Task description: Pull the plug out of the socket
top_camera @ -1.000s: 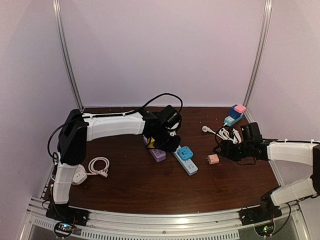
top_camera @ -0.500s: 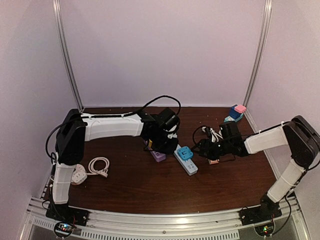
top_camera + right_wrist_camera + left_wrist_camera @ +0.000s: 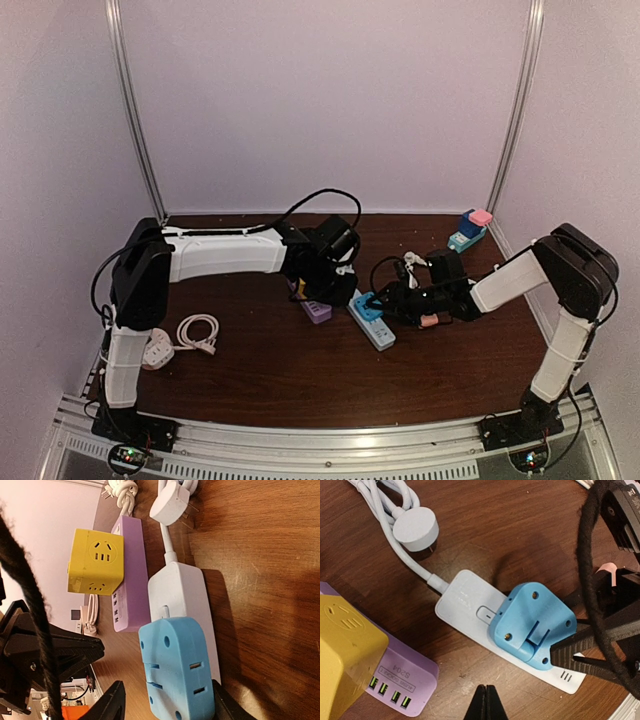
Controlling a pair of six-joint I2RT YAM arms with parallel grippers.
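A light blue plug [image 3: 368, 305] [image 3: 532, 622] [image 3: 175, 665] sits plugged into a white socket strip [image 3: 383, 336] [image 3: 462, 597] [image 3: 177, 592] at mid-table. My right gripper [image 3: 380, 302] [image 3: 167, 702] reaches in from the right and straddles the plug. It is open: one finger lies against the plug's far side, while the other finger [image 3: 112, 702] stands a gap away from it. My left gripper [image 3: 335, 290] [image 3: 485, 692] is shut on nothing. Its tips hover over bare wood just in front of the strip, between the strip and the purple one.
A purple power strip [image 3: 316, 310] [image 3: 130, 580] carrying a yellow cube socket [image 3: 347, 635] [image 3: 97, 560] lies left of the white strip. A pink adapter [image 3: 430, 321] sits under my right arm. A white cable coil [image 3: 197, 332] lies left, and a blue-pink stack [image 3: 470, 228] sits back right.
My right arm has swung left from the pink adapter to the blue plug, its jaws narrowing around it. The left arm has barely moved.
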